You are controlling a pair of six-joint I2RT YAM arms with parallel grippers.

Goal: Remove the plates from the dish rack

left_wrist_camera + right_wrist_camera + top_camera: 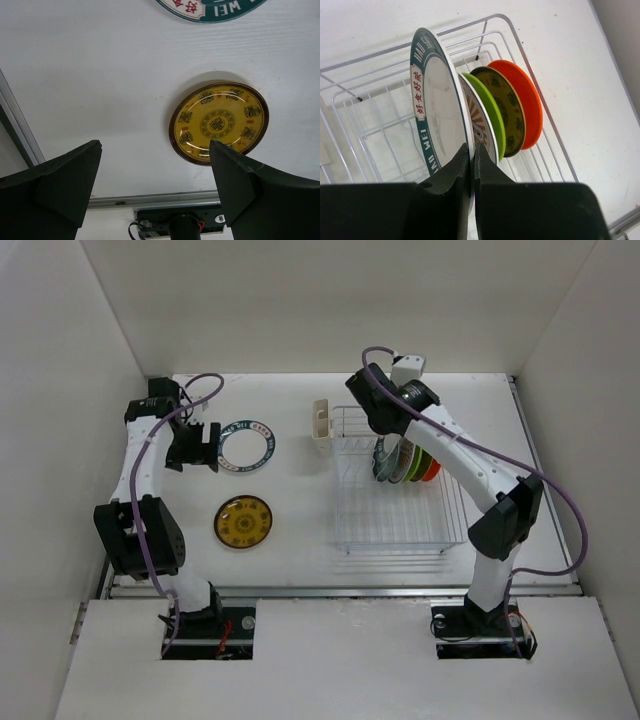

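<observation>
The wire dish rack (395, 510) stands right of centre. Several plates stand upright in it: a white plate with a teal rim (437, 100), one white with an orange centre (482, 131), a lime green one (489, 112), a dark patterned one (506, 107) and an orange one (522, 97). My right gripper (472, 155) is shut on the near edge of the teal-rimmed plate, at the rack's back (385, 455). My left gripper (155, 147) hangs open over bare table. Near it lie a yellow patterned plate (220, 122) and a teal-rimmed plate (246, 445).
A small cream cup (321, 426) hangs on the rack's left side. White walls close in the table on the left, back and right. A metal rail (150, 200) runs along the near table edge, with the left arm's base in front of it.
</observation>
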